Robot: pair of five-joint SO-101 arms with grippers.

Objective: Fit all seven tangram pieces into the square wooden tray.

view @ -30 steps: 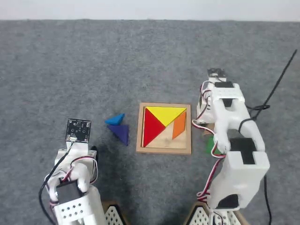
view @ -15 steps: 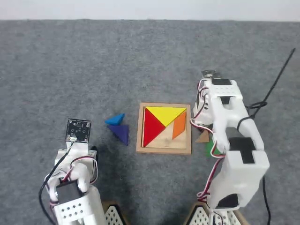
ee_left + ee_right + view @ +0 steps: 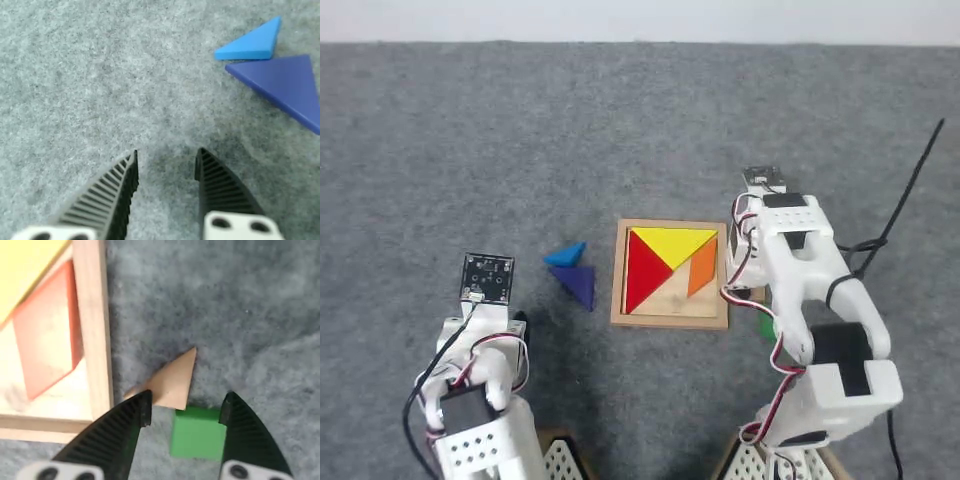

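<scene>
The square wooden tray (image 3: 669, 322) lies near the middle of the grey tabletop (image 3: 470, 130), somewhat toward its near edge. It holds a yellow triangle (image 3: 672, 245) along the far rim, a red triangle (image 3: 645, 270) along the left rim and an orange parallelogram (image 3: 701, 268) against the right rim. The near right part of its floor is bare. The right claw (image 3: 186, 402) hangs just outside the tray's right rim, spread wide and holding nothing. A tan triangle (image 3: 172, 382) lies on the tabletop beside that rim, its broad end at the claw's tips and close to one finger, though contact cannot be told. A green square (image 3: 196, 432) sits just beside the tan triangle, in the gap between the two fingers. The left claw (image 3: 166, 154) is near the tabletop's near left corner, partly open and empty, over bare grey surface. A light blue triangle (image 3: 251, 42) and a dark blue triangle (image 3: 287, 85) lie close together, well ahead of its tips and left of the tray.
</scene>
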